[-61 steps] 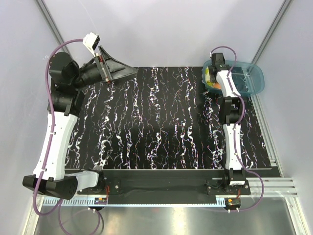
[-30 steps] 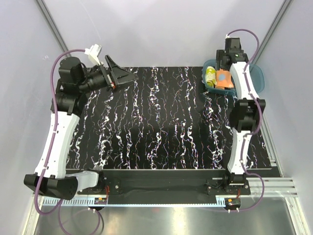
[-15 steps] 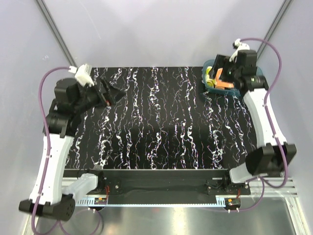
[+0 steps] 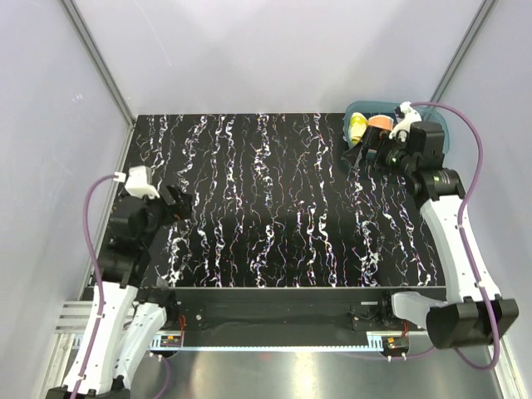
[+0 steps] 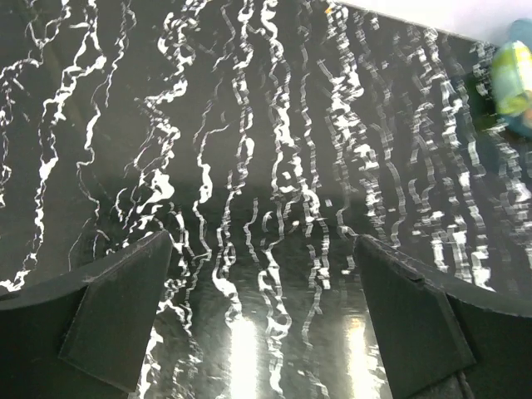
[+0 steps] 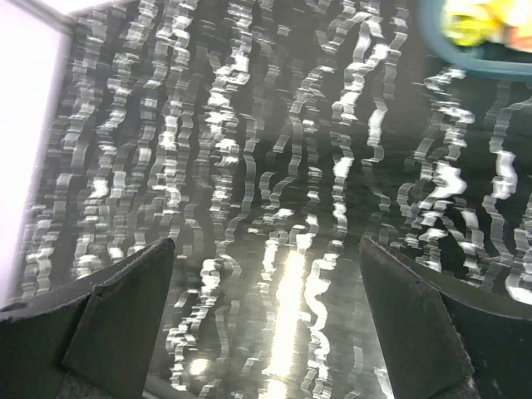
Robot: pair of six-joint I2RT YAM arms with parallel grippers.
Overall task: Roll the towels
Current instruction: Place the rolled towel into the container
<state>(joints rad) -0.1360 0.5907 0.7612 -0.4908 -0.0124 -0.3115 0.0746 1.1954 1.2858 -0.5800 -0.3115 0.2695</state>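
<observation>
Both towels lie bunched in the teal bin (image 4: 441,126) at the table's far right corner: a yellow towel (image 4: 357,126) and an orange towel (image 4: 380,122) beside it. My right gripper (image 4: 364,150) hangs open just in front of the bin, holding nothing. In the right wrist view the right gripper (image 6: 266,245) faces bare table, with the yellow towel (image 6: 480,21) at the top right. My left gripper (image 4: 179,203) is open near the table's left edge, far from the towels. The left wrist view shows the left gripper (image 5: 262,241) empty and the yellow towel (image 5: 511,76) far off.
The black, white-veined table (image 4: 274,208) stretches between the arms. White enclosure walls stand close on both sides, and one wall (image 6: 25,125) shows at the left of the right wrist view. The bin's rim (image 6: 465,62) curves across that view's top right.
My right gripper has drawn out of the bin and back toward me, leaving the towels inside. The left arm has swung down from the far left to the table's left edge.
</observation>
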